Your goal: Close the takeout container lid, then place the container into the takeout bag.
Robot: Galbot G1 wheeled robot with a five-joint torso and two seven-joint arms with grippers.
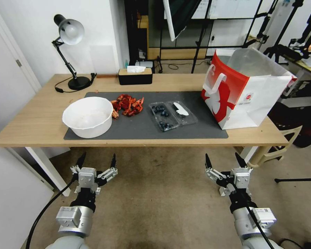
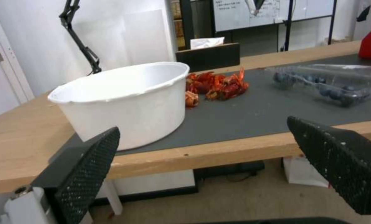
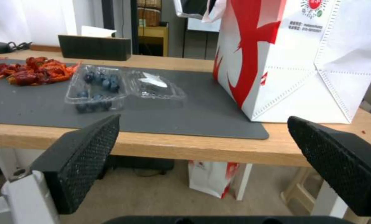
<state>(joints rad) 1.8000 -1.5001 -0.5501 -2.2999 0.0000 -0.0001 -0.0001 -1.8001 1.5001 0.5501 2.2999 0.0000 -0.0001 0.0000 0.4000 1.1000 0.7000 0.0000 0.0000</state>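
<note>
No step is complete: the container (image 1: 164, 117) lies beside the bag (image 1: 245, 93) with its lid (image 1: 184, 112) open, while the left gripper (image 1: 96, 162) and right gripper (image 1: 225, 159) are held in front of the table (image 1: 34, 121), fingers spread wide and empty.

The takeout bag (image 3: 339, 62) has a small round red logo and tiny lines of print on its white side. The letters are too small to read, perhaps a phone number.

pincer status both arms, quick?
Left pincer: open, holding nothing, in front of the table edge, before the white bowl.
Right pincer: open, holding nothing, in front of the table edge near the takeout bag.
</note>
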